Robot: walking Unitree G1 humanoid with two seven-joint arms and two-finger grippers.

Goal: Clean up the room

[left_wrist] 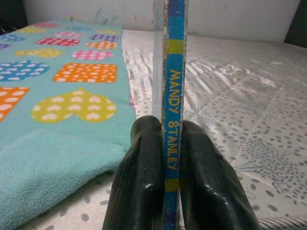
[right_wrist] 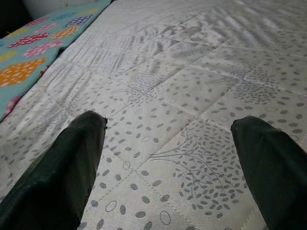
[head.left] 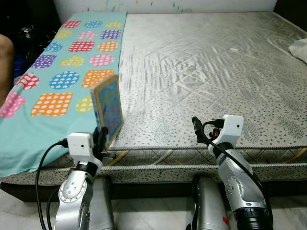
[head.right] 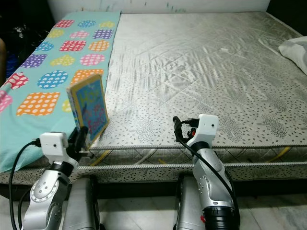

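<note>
Upright, a thin blue-spined picture book point(left_wrist: 172, 110) is pinched between the left gripper point(left_wrist: 169, 191) fingers, above the bed's near edge beside a teal patterned blanket point(head.left: 57, 91). Right gripper point(right_wrist: 172, 158) gapes wide, empty, over the grey quilted mattress point(head.left: 206, 72).

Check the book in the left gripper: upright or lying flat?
Upright. The book stands on edge above the mattress, its spine vertical between the left gripper fingers in the wrist view.

Blanket point(head.left: 53, 91): teal, printed with polka-dotted patches in orange, pink, blue, purple, yellow. Mattress point(head.left: 206, 62): silvery-grey, quilted, with leaf and dot print. Book point(head.left: 109, 108): blue cover, blue-and-yellow spine.
</note>
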